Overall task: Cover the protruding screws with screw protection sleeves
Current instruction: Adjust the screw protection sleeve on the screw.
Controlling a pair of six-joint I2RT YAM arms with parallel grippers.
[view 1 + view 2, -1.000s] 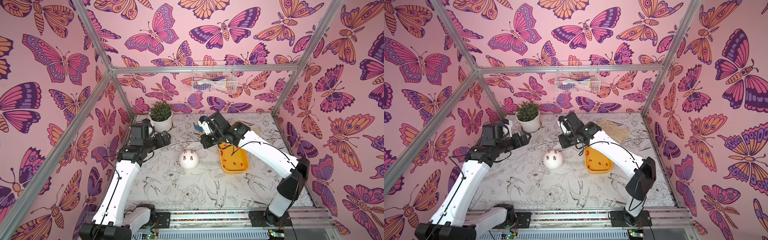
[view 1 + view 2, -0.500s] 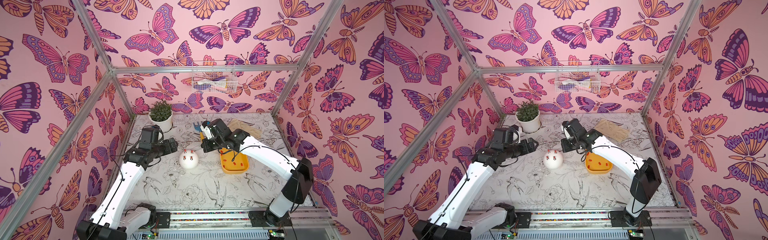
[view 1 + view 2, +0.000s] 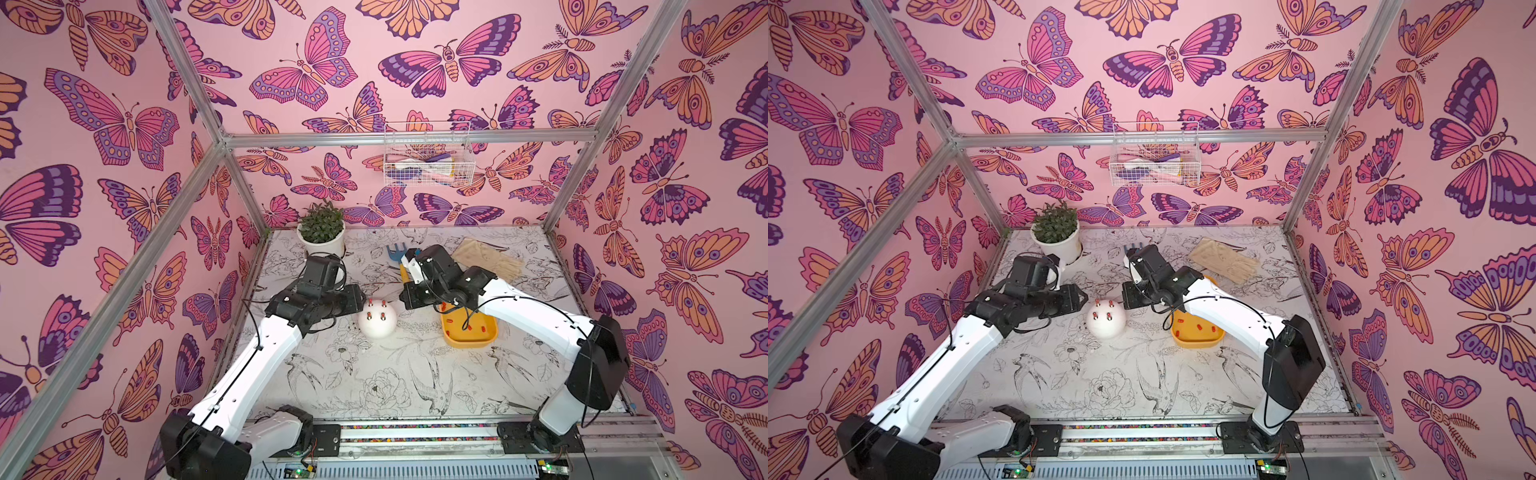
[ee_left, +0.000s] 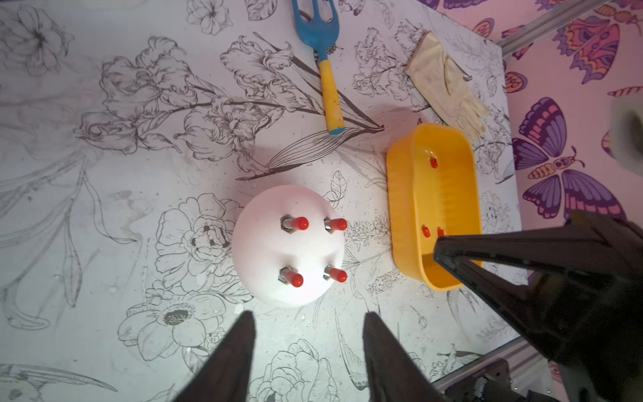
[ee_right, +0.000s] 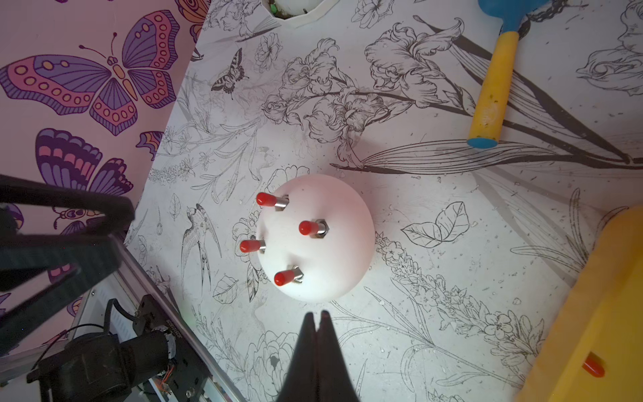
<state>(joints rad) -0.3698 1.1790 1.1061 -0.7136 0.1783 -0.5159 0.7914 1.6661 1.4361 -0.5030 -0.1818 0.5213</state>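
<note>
A white dome (image 3: 376, 328) stands mid-table, also in the left wrist view (image 4: 264, 250). Its protruding screws (image 4: 286, 222) each wear a red screw protection sleeve (image 4: 301, 223), with only the grey bases showing (image 5: 322, 228). Loose sleeves (image 4: 433, 162) lie in the yellow tray (image 3: 469, 343) to the dome's right. My left gripper (image 4: 309, 315) hovers just left of the dome (image 3: 1106, 328), open, nothing between its fingers. My right gripper (image 5: 316, 313) is shut and empty, hanging between the dome and the tray (image 5: 591, 313).
A potted plant (image 3: 322, 232) stands at the back left. A blue and yellow garden fork (image 4: 327, 69) and a beige glove (image 3: 486, 257) lie behind the tray. A wire basket (image 3: 426, 153) hangs on the back wall.
The left arm has come down and across to the left side of the dome; the right has only come down a little. The left jaws have narrowed; the right jaws stay shut.
</note>
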